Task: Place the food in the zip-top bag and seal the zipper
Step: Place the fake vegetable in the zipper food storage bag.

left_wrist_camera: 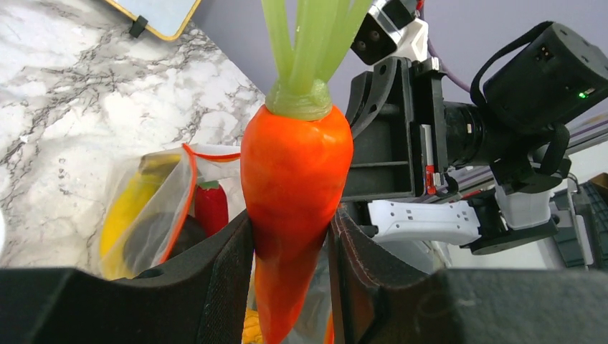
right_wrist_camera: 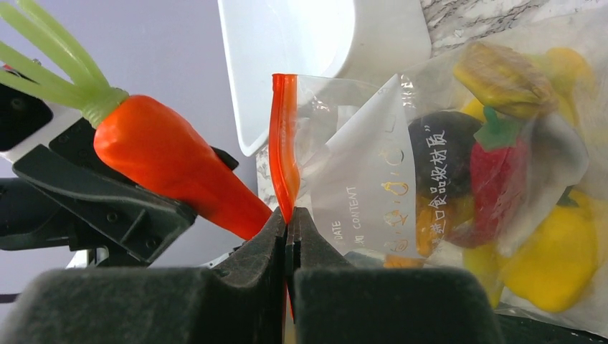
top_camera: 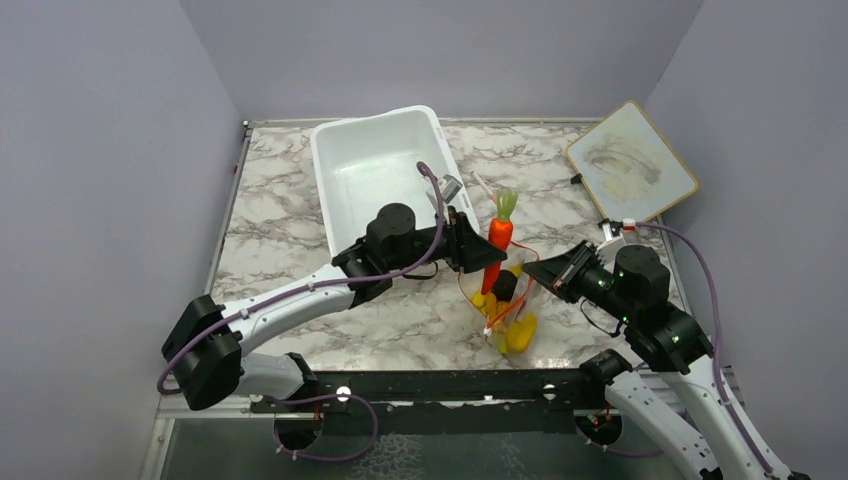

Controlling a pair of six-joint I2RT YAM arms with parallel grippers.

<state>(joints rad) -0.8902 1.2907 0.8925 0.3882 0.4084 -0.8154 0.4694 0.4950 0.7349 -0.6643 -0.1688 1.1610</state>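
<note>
The left arm (top_camera: 290, 295) and the right arm (top_camera: 700, 405) each wore smooth white shells between bulky black cylindrical joints. A lavender cable (top_camera: 432, 195) looped loosely along each arm. Both arms rose from a black base rail (top_camera: 430, 385) dotted with pale round fasteners. The left gripper (left_wrist_camera: 290, 251) ended in broad matte-black fingers (left_wrist_camera: 215, 279). The right gripper (right_wrist_camera: 288, 222) had the same dark fingers, and behind them sat a white block (left_wrist_camera: 423, 221) pierced with small holes. A green indicator light (left_wrist_camera: 588, 93) glowed on the black wrist housing.
</note>
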